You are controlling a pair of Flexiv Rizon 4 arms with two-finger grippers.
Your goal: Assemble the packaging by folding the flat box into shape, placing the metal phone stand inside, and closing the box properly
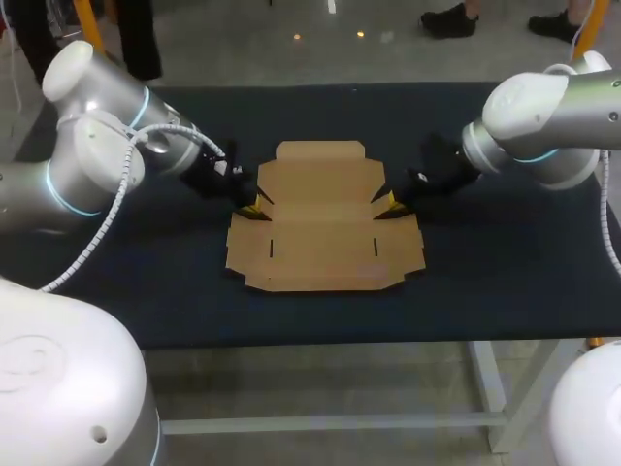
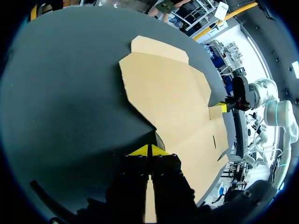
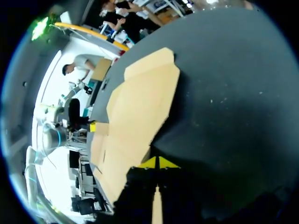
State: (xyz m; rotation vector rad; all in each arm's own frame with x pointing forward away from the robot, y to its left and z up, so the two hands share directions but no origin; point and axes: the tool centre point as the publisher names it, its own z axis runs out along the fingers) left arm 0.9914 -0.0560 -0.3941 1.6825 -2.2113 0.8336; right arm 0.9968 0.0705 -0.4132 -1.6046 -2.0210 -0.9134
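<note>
A flat brown cardboard box blank [image 1: 320, 228] lies spread out in the middle of the dark table. My left gripper [image 1: 254, 206] sits at the notch in its left edge, yellow tips pressed together and shut, with nothing visibly held. My right gripper [image 1: 390, 202] sits at the matching right notch, also shut. In the left wrist view the shut tips [image 2: 149, 150] touch the corner of the cardboard [image 2: 173, 98], with my other gripper [image 2: 223, 107] across the sheet. The right wrist view shows its tips [image 3: 159, 162] at the cardboard [image 3: 135, 107] edge. No phone stand is in view.
The dark table top [image 1: 505, 272] stretches out on both sides of the blank and in front of it. The table's front edge [image 1: 388, 342] runs close below the cardboard. Nothing else lies on the table.
</note>
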